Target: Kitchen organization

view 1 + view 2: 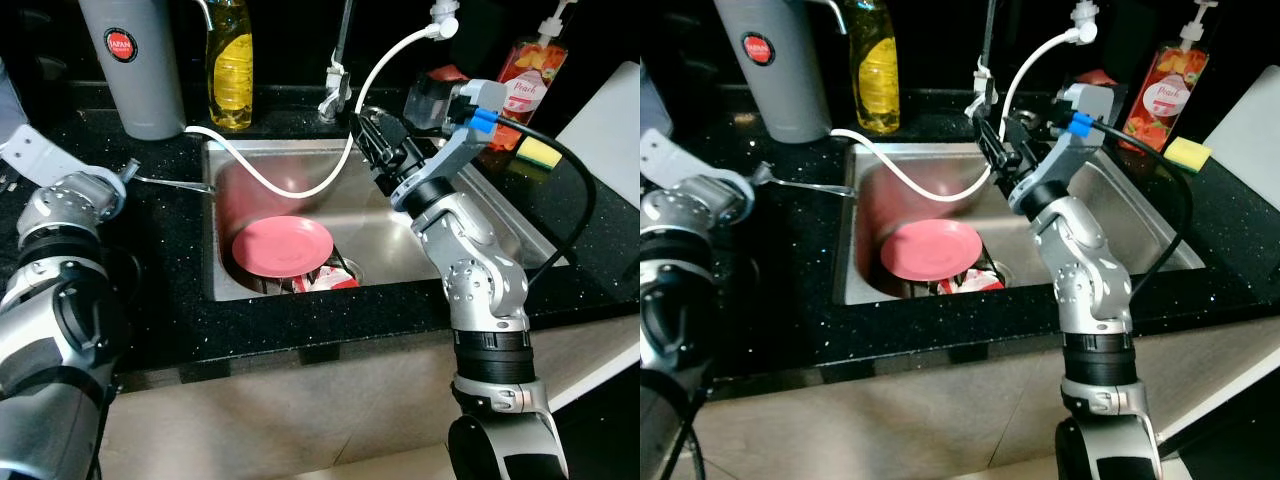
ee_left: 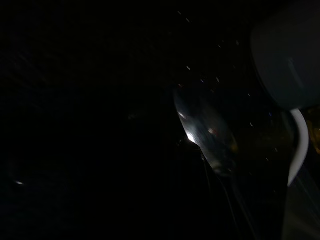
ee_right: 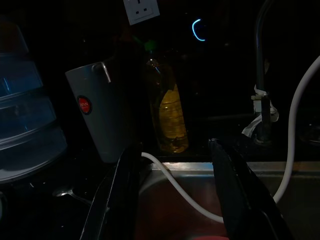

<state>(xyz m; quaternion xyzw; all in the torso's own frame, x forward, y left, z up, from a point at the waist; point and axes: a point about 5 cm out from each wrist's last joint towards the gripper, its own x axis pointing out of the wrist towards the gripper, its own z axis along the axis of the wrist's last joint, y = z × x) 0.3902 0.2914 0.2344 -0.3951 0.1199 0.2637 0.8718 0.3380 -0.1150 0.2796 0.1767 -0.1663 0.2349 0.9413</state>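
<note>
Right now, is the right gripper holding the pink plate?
No, the right gripper hangs open and empty above the sink, while the pink plate lies down in the basin.

"JAPAN" on grey jug (image 1: 130, 70); "Peach" bottle (image 1: 527, 85)

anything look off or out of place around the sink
A white hose droops from the countertop across the sink, instead of being stowed. A spoon lies by the sink's left rim, handle just reaching it. The pink plate sits tilted on other items near the drain.
</note>
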